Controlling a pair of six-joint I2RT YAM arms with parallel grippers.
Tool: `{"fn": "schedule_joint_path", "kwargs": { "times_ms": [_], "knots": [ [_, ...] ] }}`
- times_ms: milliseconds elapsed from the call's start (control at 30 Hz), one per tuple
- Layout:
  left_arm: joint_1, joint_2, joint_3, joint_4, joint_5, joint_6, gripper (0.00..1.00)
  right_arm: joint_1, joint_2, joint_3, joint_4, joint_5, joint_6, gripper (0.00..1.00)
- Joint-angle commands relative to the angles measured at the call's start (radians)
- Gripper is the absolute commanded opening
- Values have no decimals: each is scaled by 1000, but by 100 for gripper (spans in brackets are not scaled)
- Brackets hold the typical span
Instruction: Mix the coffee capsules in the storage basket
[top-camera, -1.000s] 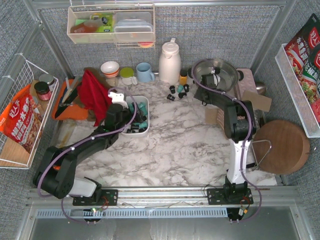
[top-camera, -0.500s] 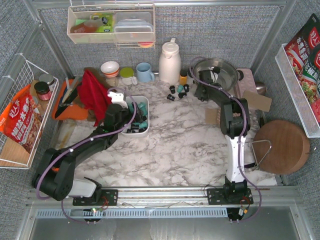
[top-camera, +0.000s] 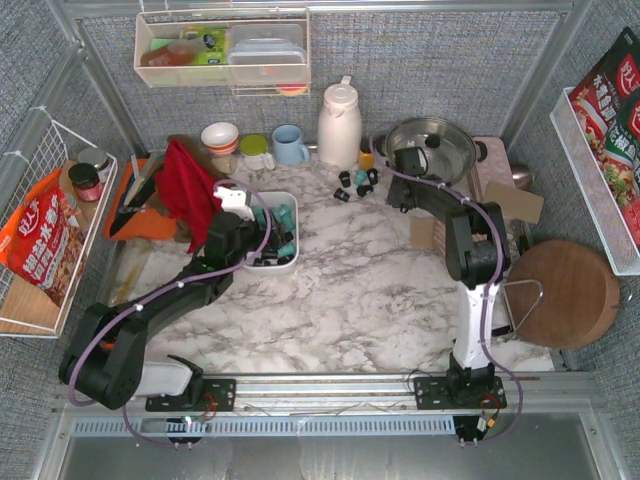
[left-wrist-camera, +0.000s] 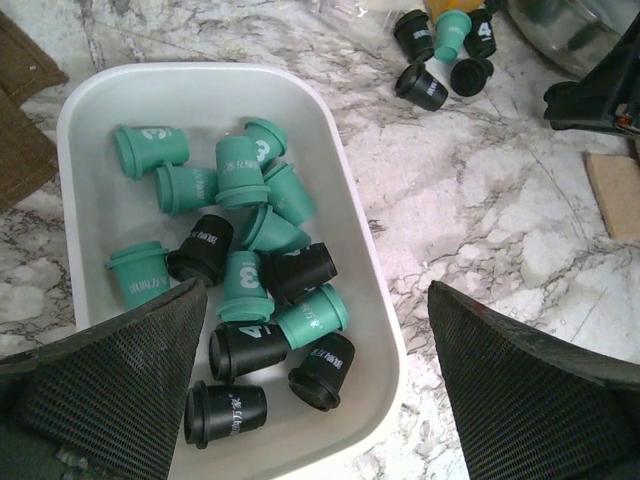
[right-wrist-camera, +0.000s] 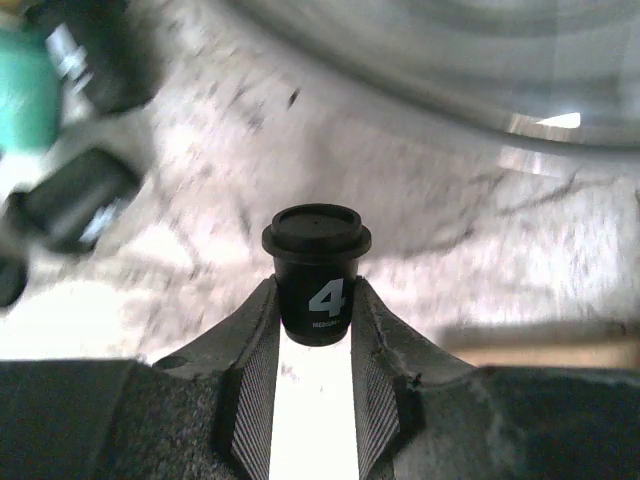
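The white storage basket sits left of centre; in the left wrist view its wall encloses several teal capsules and black capsules. My left gripper is open, its fingers straddling the basket's near right corner. A loose cluster of capsules lies on the marble beside the thermos and shows in the left wrist view. My right gripper is shut on a black capsule marked "4", held near the pot, right of the cluster.
A steel pot stands at the back right, right behind my right gripper. A white thermos, a blue mug, a bowl and a red cloth line the back. A round wooden board lies at right.
My right gripper has shifted only slightly over the marble beside the loose capsules. My left arm has barely shifted by the basket.
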Motion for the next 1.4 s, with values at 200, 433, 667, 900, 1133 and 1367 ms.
{"fn": "schedule_joint_path", "kwargs": {
  "times_ms": [200,433,667,900,1133,1367],
  "knots": [
    [-2,-24,-49,196,147,140,99,87,-417,-388,187,-251,-148,17],
    [-14,26,-84,346,252,256,99,192,-543,-471,159,-507,-162,17],
    [-18,133,-61,479,410,226,99,279,-606,-519,220,-671,-78,18],
    [-155,209,-290,1079,409,633,99,286,-661,-609,260,-777,-18,18],
    [-217,331,-304,1242,457,764,99,289,-655,-606,297,-854,43,18],
    [-250,346,-267,1241,397,830,99,294,-648,-606,328,-909,84,18]
  ]
}}
